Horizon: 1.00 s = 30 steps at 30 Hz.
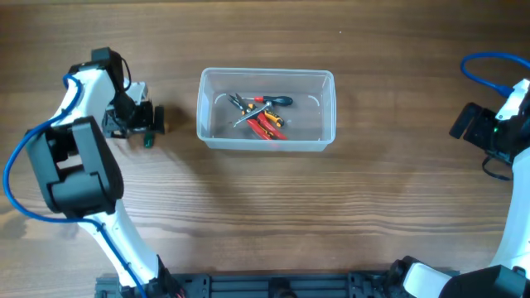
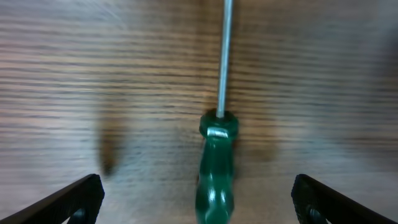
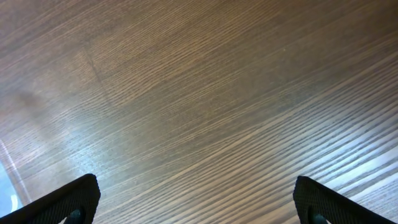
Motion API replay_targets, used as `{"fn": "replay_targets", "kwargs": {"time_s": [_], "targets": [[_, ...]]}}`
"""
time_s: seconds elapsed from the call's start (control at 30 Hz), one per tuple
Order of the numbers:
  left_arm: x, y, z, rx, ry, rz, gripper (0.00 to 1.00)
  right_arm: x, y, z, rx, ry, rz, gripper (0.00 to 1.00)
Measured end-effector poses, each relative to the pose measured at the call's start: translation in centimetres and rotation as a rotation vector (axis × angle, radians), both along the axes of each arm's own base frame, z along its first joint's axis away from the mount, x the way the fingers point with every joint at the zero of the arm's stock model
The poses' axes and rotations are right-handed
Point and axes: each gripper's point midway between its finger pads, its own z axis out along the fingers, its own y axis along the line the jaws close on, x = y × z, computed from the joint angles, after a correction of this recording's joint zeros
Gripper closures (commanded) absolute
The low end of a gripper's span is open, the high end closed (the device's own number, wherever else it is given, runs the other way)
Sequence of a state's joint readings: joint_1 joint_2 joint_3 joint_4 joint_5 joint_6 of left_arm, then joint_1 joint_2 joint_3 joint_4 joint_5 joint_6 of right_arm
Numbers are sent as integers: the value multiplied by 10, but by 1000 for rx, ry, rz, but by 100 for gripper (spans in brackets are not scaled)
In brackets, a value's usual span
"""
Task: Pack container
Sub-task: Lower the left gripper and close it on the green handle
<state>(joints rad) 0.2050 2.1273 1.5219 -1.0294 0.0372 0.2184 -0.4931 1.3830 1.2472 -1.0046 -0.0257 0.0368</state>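
Container (image 1: 266, 144) sits mid table (image 1: 373, 207), tools (image 1: 261, 114) inside. Left gripper (image 2: 199, 202) jaws wide apart straddling green screwdriver (image 2: 216, 163) (right gripper (image 3: 196, 202) also apart, empty); round handle may roll from an off-centre pinch.

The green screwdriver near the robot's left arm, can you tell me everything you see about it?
The green-handled screwdriver has a shiny green plastic-looking handle with a ridged collar and a thin, straight silver metal shaft. It lies flat on the brown wooden table, shaft pointing away from the left wrist camera. The left gripper is open over it, its black fingers wide on either side, not touching. The tip is out of view.
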Motion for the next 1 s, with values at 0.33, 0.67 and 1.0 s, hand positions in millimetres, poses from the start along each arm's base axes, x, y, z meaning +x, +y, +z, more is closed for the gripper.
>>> {"fn": "replay_targets", "kwargs": {"time_s": [0.33, 0.67, 1.0], "targets": [[7, 2, -3, 11, -25, 6, 0, 0, 0, 0, 0, 0, 0, 0], [17, -10, -3, -5, -55, -21, 0, 0, 0, 0, 0, -1, 0, 0], [7, -15, -3, 0, -14, -34, 0, 0, 0, 0, 0, 0, 0, 0]]}}
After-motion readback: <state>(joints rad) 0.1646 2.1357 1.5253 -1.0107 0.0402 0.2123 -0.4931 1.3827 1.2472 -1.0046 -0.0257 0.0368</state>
